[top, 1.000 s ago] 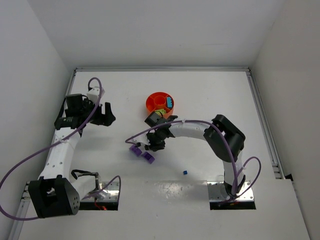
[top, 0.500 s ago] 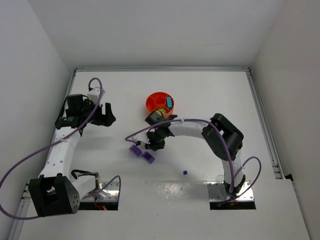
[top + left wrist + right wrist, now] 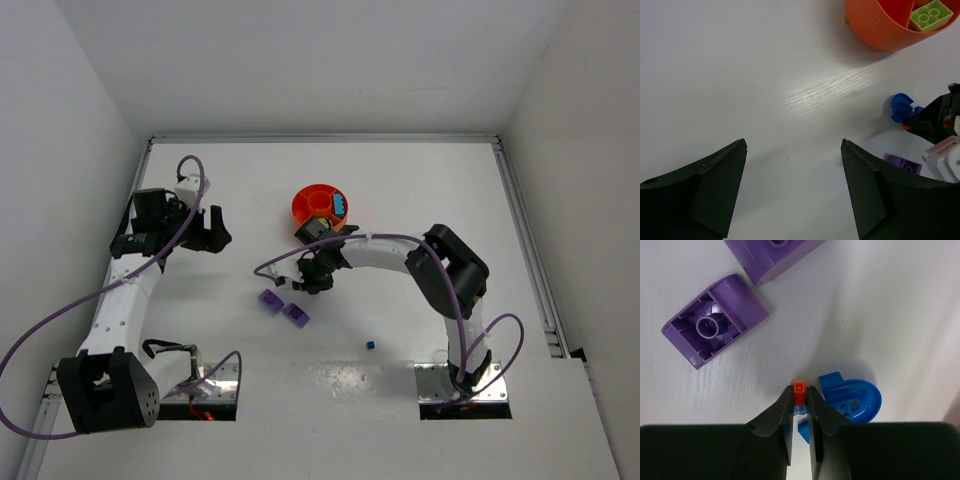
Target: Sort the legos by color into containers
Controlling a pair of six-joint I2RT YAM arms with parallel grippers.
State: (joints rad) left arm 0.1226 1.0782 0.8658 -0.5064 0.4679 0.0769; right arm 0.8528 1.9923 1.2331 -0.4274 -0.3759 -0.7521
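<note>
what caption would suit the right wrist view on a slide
Right tool pinching a tiny orange brick, rounded blue brick beside it, two purple bricks lying upper left.

Tiny orange lego (image 3: 799, 388) pinched between jaws

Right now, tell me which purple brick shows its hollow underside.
The lower-left purple brick in the right wrist view: its cavity and tube face the camera. The upper purple brick shows closed faces.

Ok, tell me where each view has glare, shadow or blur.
Top external: glossy sheen on the table between the arm bases. Left wrist: bright glare streak on the table, soft shadow beside the orange bowl. Right wrist: purple bricks and pinched orange brick sharp; right gripper dark, blurred near the lens.
</note>
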